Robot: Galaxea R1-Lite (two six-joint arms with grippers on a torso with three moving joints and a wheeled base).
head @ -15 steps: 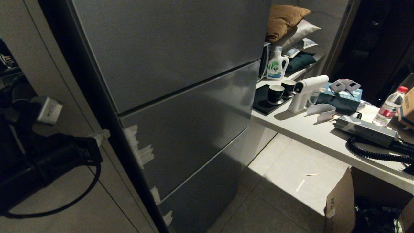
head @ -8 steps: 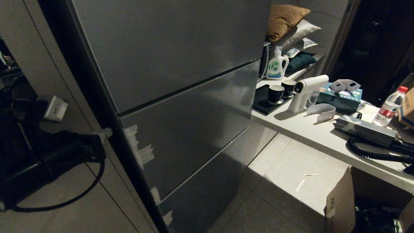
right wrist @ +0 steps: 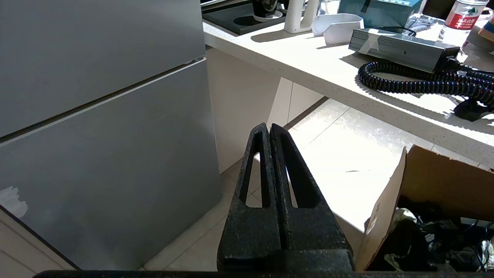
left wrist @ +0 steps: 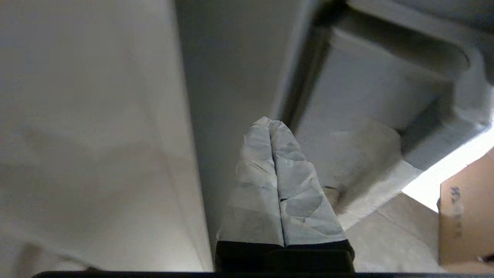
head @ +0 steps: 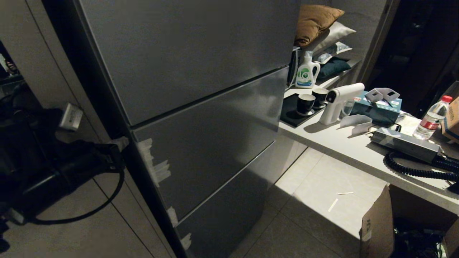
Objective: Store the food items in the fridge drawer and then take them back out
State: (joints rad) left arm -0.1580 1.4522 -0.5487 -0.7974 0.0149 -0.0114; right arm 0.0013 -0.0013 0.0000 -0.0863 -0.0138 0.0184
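Observation:
The tall grey fridge point(head: 200, 107) stands shut, all its steel panels closed, so the fridge drawer is hidden and no food items are in view. My left gripper point(head: 121, 142), its fingers wrapped in pale tape, is shut and empty. Its tip sits at the left side edge of the middle fridge panel point(head: 211, 139). In the left wrist view the left gripper point(left wrist: 269, 122) points into the dark gap beside a moulded recess point(left wrist: 370, 81) in the panel's side. My right gripper point(right wrist: 269, 129) is shut and empty, low beside the fridge point(right wrist: 96, 116) above the floor tiles.
A pale cabinet wall point(head: 43, 64) stands close on the fridge's left. To the right a counter point(head: 344, 150) carries two dark cups point(head: 306, 104), a white spray gun point(head: 337, 102), a grey box point(head: 405, 143) with a coiled cable, and a water bottle point(head: 432, 118). An open cardboard box point(head: 380, 225) sits on the floor.
My left arm has slid rightward and slightly up in the head view, bringing its taped tip up to the fridge's left edge. The right arm has not moved.

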